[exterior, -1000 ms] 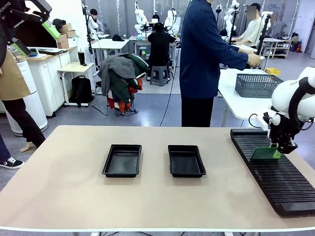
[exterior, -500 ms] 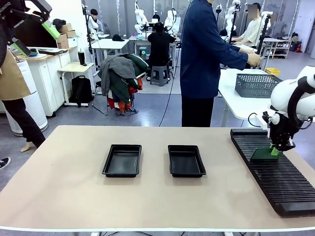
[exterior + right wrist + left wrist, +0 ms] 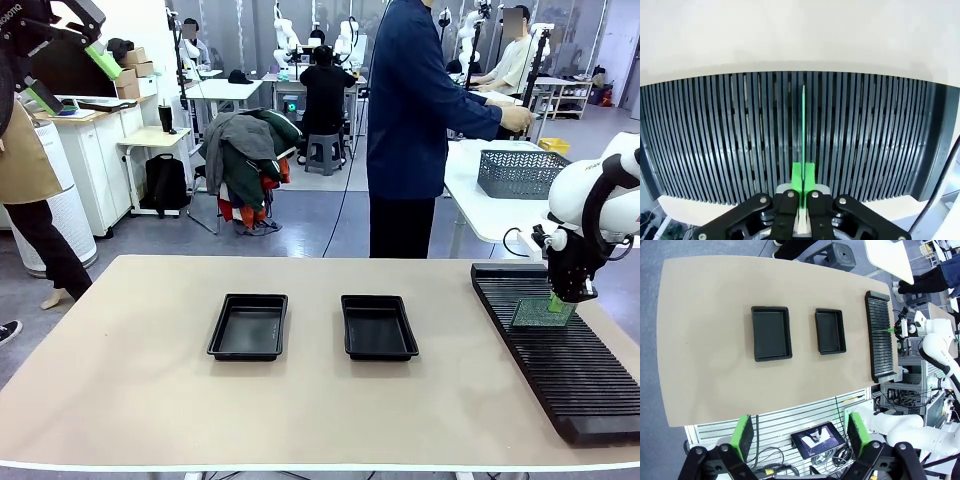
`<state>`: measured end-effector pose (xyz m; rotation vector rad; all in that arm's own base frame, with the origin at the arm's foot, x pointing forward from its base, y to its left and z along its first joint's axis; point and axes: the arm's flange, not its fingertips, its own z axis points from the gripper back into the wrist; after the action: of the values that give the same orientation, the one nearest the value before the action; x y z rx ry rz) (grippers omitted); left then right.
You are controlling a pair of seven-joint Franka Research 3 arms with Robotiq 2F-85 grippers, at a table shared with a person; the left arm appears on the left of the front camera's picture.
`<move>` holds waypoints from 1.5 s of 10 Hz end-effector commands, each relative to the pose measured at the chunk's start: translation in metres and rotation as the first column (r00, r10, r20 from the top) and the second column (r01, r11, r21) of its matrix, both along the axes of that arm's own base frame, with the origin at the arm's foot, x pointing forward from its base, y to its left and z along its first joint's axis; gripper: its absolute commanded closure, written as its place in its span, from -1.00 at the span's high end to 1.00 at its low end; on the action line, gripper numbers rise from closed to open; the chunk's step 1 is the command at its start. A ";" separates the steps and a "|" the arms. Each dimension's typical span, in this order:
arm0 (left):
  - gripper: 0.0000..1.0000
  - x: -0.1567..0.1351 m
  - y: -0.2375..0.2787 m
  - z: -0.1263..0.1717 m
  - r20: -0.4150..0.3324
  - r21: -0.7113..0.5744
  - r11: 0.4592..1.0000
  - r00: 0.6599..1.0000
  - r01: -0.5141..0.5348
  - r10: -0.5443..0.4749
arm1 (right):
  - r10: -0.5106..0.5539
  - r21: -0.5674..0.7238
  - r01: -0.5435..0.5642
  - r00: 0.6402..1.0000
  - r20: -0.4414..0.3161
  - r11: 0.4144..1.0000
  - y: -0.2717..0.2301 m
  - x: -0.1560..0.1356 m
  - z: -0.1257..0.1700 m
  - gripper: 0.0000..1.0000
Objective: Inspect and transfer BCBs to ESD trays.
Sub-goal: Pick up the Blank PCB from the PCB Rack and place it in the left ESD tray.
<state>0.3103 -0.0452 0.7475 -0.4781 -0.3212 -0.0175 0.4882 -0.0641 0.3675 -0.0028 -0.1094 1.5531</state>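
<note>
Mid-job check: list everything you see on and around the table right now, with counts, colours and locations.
table: one, beige
ESD trays: two, black, side by side mid-table, both empty; the second sits to the right of the first
slotted rack: one, black, long, along the table's right side
BCB: one, green, standing on edge in a rack slot
mesh basket: one, grey, on the white table behind
person: one, dark blue top, at the far side, turned toward the white table
left end effector: open, raised high above the table
right end effector: shut on the BCB's edge, over the rack
</note>
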 end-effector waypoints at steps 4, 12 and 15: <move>1.00 0.000 0.001 -0.001 -0.003 -0.008 1.000 1.000 -0.001 0.001 | 0.000 0.000 0.000 1.000 -0.001 1.000 0.000 0.000 0.000 -1.00; 1.00 0.000 0.001 -0.001 -0.003 -0.008 1.000 1.000 -0.001 0.001 | -0.009 -0.032 0.009 1.000 0.015 0.999 -0.004 -0.008 0.035 -0.96; 1.00 0.000 0.001 -0.001 -0.003 -0.008 1.000 1.000 -0.001 0.001 | -0.016 -0.032 0.017 1.000 0.015 0.999 -0.005 -0.011 0.058 -0.96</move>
<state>0.3103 -0.0452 0.7475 -0.4781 -0.3212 -0.0175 0.4796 -0.0694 0.4160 -0.0315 -0.1351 1.5549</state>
